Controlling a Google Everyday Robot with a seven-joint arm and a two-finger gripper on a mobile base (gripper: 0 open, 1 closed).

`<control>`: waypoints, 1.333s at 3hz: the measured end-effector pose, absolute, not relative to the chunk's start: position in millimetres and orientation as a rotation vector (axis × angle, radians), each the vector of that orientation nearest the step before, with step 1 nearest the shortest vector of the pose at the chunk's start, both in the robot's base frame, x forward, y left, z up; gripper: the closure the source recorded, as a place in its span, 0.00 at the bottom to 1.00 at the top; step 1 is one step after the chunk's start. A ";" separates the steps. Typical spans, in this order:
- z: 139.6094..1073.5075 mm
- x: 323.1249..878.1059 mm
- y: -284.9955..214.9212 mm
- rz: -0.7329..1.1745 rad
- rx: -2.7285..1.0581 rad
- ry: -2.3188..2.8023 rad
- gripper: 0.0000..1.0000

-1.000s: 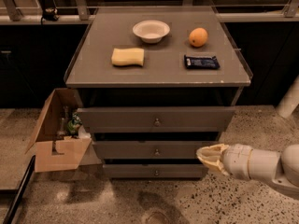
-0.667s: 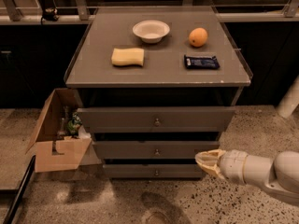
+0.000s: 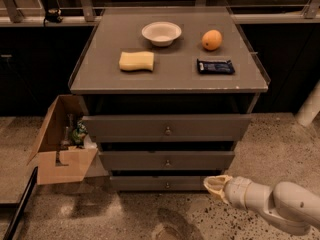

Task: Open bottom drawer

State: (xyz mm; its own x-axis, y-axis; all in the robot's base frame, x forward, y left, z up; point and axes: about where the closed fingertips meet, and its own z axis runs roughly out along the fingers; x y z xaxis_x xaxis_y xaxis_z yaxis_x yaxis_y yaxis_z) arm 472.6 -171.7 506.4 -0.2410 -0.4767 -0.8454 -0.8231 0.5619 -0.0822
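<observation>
- Bottom drawer [image 3: 140,183]: lowest of three under the cabinet top [image 3: 100,76], looks shut; knob [image 3: 167,185] untouched.
- Gripper [image 3: 212,185]: low by the drawer's right end, clear of the knob; jaws shut.
- Judged barely begun: reach knob, grasp, pull remain.

The white robot arm [image 3: 280,206] is running out past the right and bottom edges, which are cutting off the rest of it. Its cream-tipped gripper [image 3: 215,185] is sitting low on the right, overlapping the right end of the narrow grey bottom drawer [image 3: 160,183] and hiding that corner; whether they are touching is not showing. The open brown cardboard box [image 3: 60,161] is holding greenish items too dim to identify. The right edge is cutting off a pale post [image 3: 310,106].
</observation>
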 end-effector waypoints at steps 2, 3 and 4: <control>403.2 482.8 -176.6 0.401 -0.960 2.037 1.00; 398.3 482.6 -175.7 0.403 -0.956 2.043 1.00; 395.2 484.0 -174.5 0.399 -0.946 2.045 1.00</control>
State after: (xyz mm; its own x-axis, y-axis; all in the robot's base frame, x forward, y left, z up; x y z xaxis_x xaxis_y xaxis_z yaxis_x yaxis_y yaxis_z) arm 484.0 -174.5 395.2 -0.3744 -0.4806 -0.7930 -0.7437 0.6665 -0.0528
